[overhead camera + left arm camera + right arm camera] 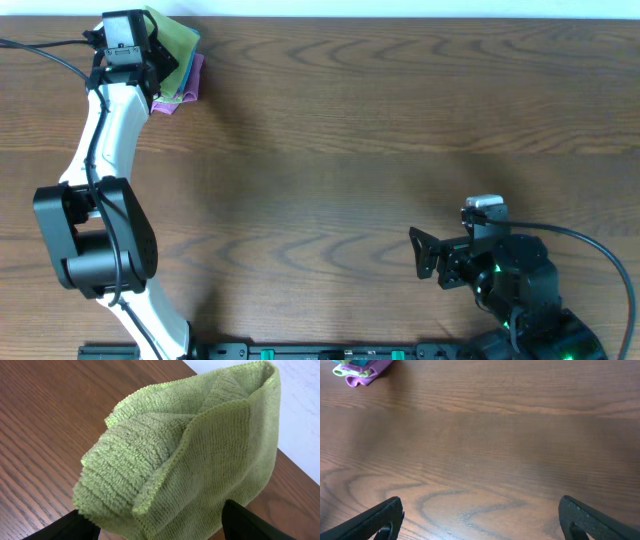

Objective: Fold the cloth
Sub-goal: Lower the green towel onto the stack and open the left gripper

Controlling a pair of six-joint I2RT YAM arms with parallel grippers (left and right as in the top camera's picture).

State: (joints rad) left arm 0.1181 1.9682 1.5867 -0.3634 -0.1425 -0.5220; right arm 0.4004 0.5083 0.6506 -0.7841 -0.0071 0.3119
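The lime-green cloth lies loosely folded on top of a small pile at the far left corner of the table. In the left wrist view it fills the middle of the frame, bunched and layered, with one corner raised. My left gripper is open, one dark finger on each side of the cloth's near edge; overhead it sits over the pile. My right gripper is open and empty, high over bare wood at the near right. A green edge of the pile shows far off in the right wrist view.
A bright blue cloth and a purple cloth lie under the green one; both show in the right wrist view, blue and purple. The table's far edge runs just behind the pile.
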